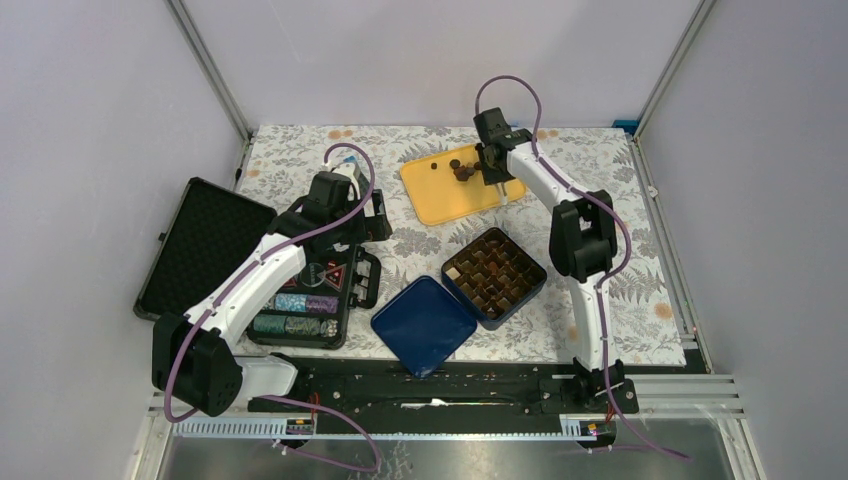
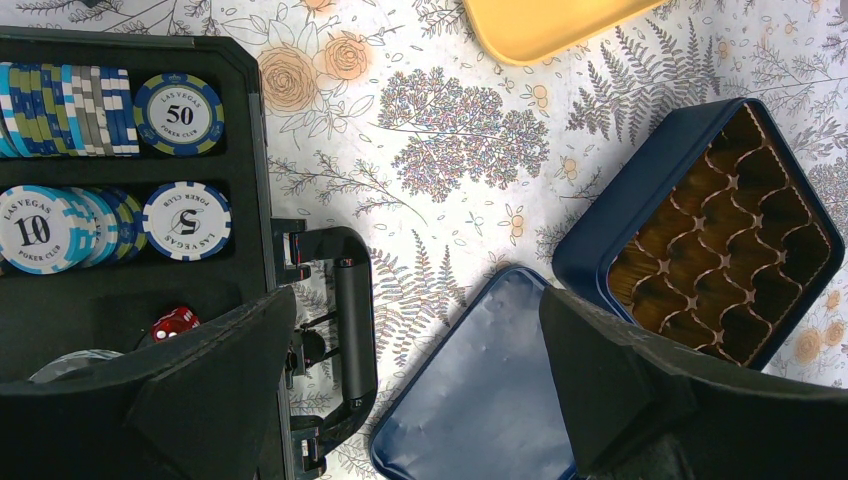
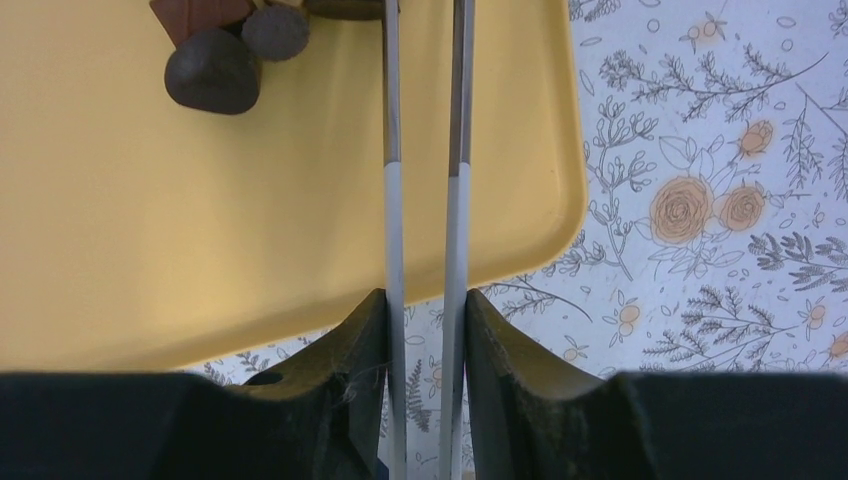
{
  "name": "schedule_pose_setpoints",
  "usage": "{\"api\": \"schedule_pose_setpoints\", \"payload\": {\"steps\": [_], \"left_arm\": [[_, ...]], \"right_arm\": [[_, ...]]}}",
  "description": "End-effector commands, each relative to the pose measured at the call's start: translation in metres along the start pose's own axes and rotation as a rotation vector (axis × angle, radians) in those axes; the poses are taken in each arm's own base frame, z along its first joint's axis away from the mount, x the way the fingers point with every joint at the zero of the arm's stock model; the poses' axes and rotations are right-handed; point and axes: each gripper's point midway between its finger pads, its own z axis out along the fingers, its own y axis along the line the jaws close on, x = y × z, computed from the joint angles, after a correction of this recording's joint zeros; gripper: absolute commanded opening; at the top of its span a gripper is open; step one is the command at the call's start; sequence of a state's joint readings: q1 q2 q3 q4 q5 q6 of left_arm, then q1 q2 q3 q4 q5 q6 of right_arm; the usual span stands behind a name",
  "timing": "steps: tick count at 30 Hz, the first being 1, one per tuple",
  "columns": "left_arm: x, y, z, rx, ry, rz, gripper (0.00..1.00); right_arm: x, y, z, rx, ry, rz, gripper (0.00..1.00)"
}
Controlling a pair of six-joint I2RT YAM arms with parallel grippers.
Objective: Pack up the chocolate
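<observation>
Several dark brown chocolate pieces [image 1: 462, 170] lie clustered on the yellow tray [image 1: 445, 195], with one more [image 1: 432, 167] apart to the left. In the right wrist view the pieces [image 3: 212, 70] sit at the tray's [image 3: 200, 220] top left. My right gripper [image 3: 425, 310] is shut on metal tongs [image 3: 395, 200], whose two blades run up over the tray, slightly apart; their tips are out of view. It hovers at the tray's right side [image 1: 492, 165]. My left gripper [image 2: 420, 340] is open and empty near the poker chip case.
An open blue tin [image 1: 494, 277] with a brown divided insert stands mid-table, its lid [image 1: 424, 325] beside it. A black poker chip case [image 1: 310, 295] with striped chips [image 2: 180, 115] and a red die [image 2: 173, 323] lies at the left, its lid [image 1: 205, 245] open.
</observation>
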State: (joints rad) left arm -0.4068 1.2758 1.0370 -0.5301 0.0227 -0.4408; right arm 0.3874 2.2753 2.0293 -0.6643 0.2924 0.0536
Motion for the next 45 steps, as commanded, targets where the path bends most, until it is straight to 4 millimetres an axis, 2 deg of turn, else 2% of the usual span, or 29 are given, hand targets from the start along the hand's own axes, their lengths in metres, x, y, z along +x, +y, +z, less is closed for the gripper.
{"api": "schedule_pose_setpoints", "payload": {"steps": [1, 8, 15, 21, 25, 30, 40, 45], "left_arm": [[-0.009, -0.002, -0.004, 0.009, -0.039, 0.018, 0.99], [-0.009, -0.003, -0.005, 0.014, -0.042, 0.018, 0.99], [-0.007, -0.001, -0.006, 0.012, -0.04, 0.016, 0.99], [-0.007, 0.0, -0.009, 0.006, -0.051, 0.016, 0.99], [-0.006, 0.001, -0.011, 0.004, -0.052, 0.016, 0.99], [-0.003, 0.003, -0.011, 0.001, -0.046, 0.013, 0.99], [-0.002, 0.001, -0.011, 0.01, -0.042, 0.012, 0.99], [-0.002, 0.001, -0.011, 0.012, -0.044, 0.012, 0.99]], "right_arm": [[-0.023, 0.0, -0.041, -0.028, -0.093, 0.039, 0.39], [-0.013, -0.002, -0.044, -0.025, -0.077, 0.043, 0.42], [-0.007, -0.001, -0.047, -0.036, -0.067, 0.047, 0.4], [-0.008, -0.002, -0.049, -0.037, -0.072, 0.048, 0.32], [-0.011, 0.0, -0.053, -0.048, -0.08, 0.053, 0.21], [-0.012, 0.001, -0.069, -0.084, -0.095, 0.073, 0.11], [-0.004, -0.009, -0.114, -0.114, -0.152, 0.114, 0.06], [0.007, -0.012, -0.121, -0.115, -0.157, 0.123, 0.06]]}}
